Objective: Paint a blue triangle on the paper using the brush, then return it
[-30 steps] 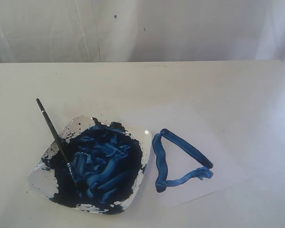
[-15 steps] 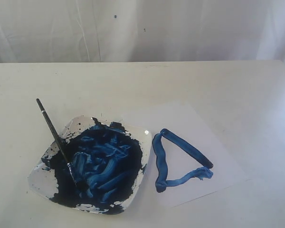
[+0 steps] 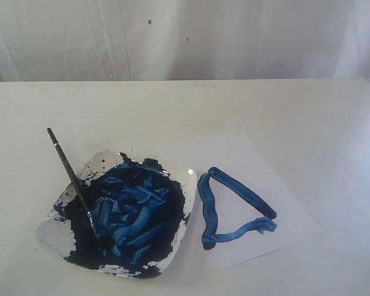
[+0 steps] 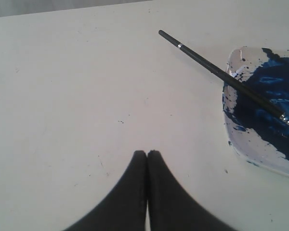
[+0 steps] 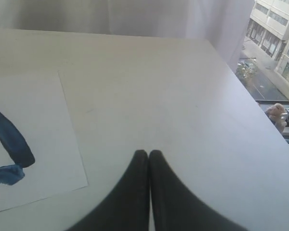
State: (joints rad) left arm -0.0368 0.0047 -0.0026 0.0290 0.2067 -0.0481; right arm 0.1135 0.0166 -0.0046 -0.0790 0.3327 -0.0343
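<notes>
The brush [image 3: 71, 176] leans on the rim of the square white dish [image 3: 55, 237], bristles down in the dark blue paint; the left wrist view shows its black handle [image 4: 207, 65] crossing the dish edge [image 4: 233, 139]. The blue triangle [image 3: 231, 209] lies painted on the paper [image 3: 259, 169] right of the dish; the right wrist view catches one corner of the triangle [image 5: 9, 144] and the paper [image 5: 38, 120]. My left gripper [image 4: 147, 153] is shut and empty over bare table, apart from the brush. My right gripper [image 5: 148, 153] is shut and empty beside the paper's edge. Neither arm shows in the exterior view.
The off-white table [image 3: 191, 111] ends at a white curtain [image 3: 185, 37] at the back. In the right wrist view the table's edge [image 5: 260, 106] runs beside a window with buildings [image 5: 277, 24] outside.
</notes>
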